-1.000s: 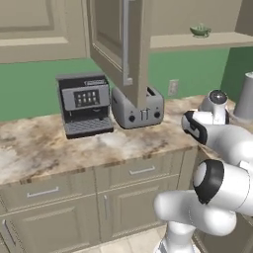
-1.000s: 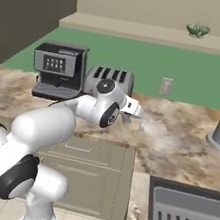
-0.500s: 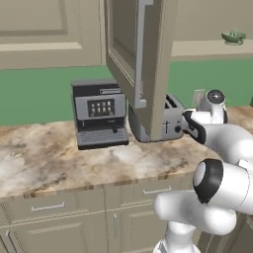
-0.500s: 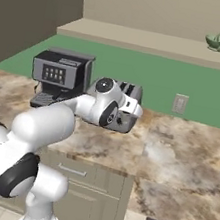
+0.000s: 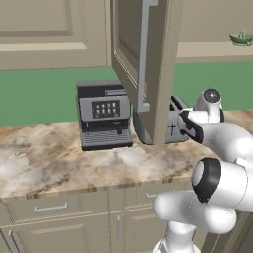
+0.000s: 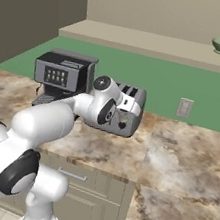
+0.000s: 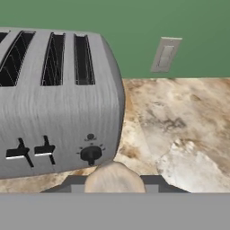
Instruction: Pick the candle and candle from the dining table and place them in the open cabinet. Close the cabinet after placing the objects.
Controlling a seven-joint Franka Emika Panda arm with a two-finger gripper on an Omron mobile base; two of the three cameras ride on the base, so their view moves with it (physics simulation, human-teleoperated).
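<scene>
Now, left base view, cabinet (image 5: 143,64): the tall beige door stands swung open above and in front of the toaster (image 5: 175,123), its long grey bar handle facing the camera.
Left base view, arm (image 5: 232,143): white, bent, its hand end just beside the toaster and close to the door's lower edge.
Left base view, risk: lifting straight up from this spot is unlikely to knock the hand or its load against the door's bottom edge, because the door hangs to the left of the hand.
Left base view, surroundings: a coffee machine (image 5: 104,116) sits on the marble counter (image 5: 54,165), just left of the toaster; a green bowl (image 5: 242,37) rests on a shelf, high and to the right of the toaster.
Right base view, arm (image 6: 44,121): it reaches across the counter, and its hand end is level with the toaster's front face, very near it.
Right base view, risk: swinging sideways could scrape the toaster, since little room is left between them.
Hand view, gripper (image 7: 114,187): partly closed, its dark tips pinching something pale and rounded.
Hand view, candle (image 7: 114,176): judged to be the stubby cream one, held in front of the toaster's knob and below it.
Hand view, grip risk: a smooth round body may slip if the hand tilts.
</scene>
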